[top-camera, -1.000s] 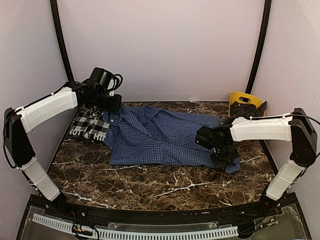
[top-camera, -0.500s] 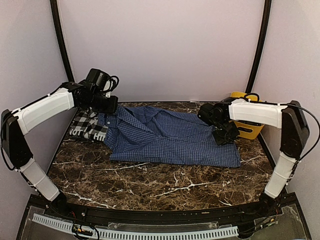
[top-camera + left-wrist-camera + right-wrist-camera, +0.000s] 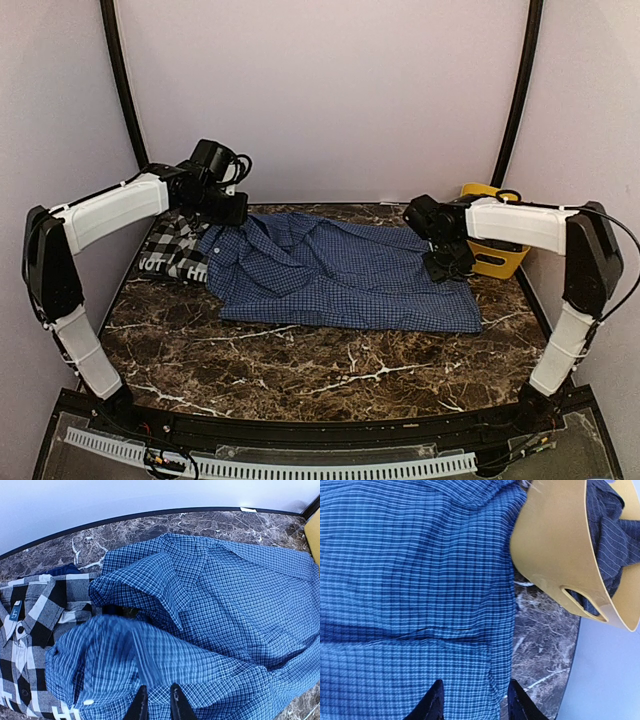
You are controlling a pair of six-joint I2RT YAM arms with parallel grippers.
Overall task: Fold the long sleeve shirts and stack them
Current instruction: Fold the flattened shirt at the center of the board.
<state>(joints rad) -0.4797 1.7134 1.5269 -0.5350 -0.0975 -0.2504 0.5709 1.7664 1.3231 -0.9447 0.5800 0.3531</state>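
Observation:
The blue checked shirt (image 3: 345,275) lies spread across the middle of the table, its collar end bunched at the left. It overlaps the black-and-white plaid shirt (image 3: 175,250), which lies at the back left. My left gripper (image 3: 228,212) hovers over that collar end. In the left wrist view its jaws (image 3: 157,704) stand a narrow gap apart above a blurred blue fold (image 3: 125,650), with the plaid shirt (image 3: 30,625) at the left. My right gripper (image 3: 447,262) is at the shirt's right side. Its jaws (image 3: 475,704) are wide apart over the blue shirt's (image 3: 410,580) edge, holding nothing.
A yellow plastic bin (image 3: 497,258) stands at the back right, just behind the right arm. In the right wrist view the bin (image 3: 555,550) holds dark striped cloth (image 3: 612,525). Bare marble (image 3: 330,370) lies in front of the shirts. Side walls stand close to both arms.
My right gripper carried the shirt's right end from the front right toward the back, laid it flat and opened. My left gripper shifted slightly right and its jaws parted; the blue fold is dropping.

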